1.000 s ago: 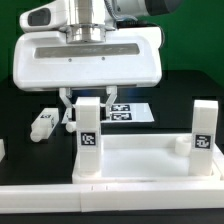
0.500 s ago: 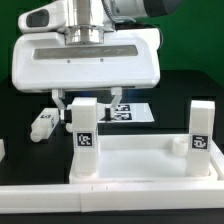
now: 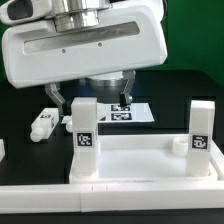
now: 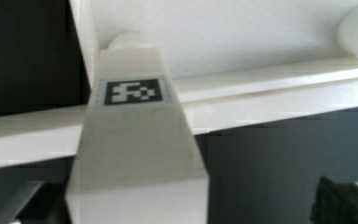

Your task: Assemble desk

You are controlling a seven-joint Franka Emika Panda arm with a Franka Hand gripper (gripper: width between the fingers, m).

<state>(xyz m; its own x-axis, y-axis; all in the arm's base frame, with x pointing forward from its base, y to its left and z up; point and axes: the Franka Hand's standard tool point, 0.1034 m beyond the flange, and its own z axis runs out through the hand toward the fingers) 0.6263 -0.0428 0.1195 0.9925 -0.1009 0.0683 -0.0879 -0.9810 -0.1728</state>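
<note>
Looking at your gripper first: the jaws stood wide, one finger on each side of the upright leg. Neither pad seemed to touch it, so you weren't holding anything.

That leg sat straight below the wrist, long axis vertical. In the wrist view its tagged side ran down the picture left of centre. It stood at a near corner of the tabletop, on the exterior view's left. I couldn't tell from either view whether it was fully seated in its socket.

A second leg stood upright at the near corner on the exterior view's right, well apart from your fingers.

Farther out, a loose leg lay on its side on the black table. It was beyond the tabletop and off to the exterior view's left of the gripper, lying slantwise. The marker board lay flat behind the upright leg, a bit to the exterior view's right.

My guess is that two legs were in and the one between your fingers was the next to grip. The loose one lay low and to the exterior view's left of your fingers.

The catch was the leg between those fingers. Any sideways slide at that height would have clipped it, and maybe tipped it or shoved the tabletop. You'd have wanted a straight lift before any travel to the loose one. The marker board was flat and out of that path, so no worries there.
</note>
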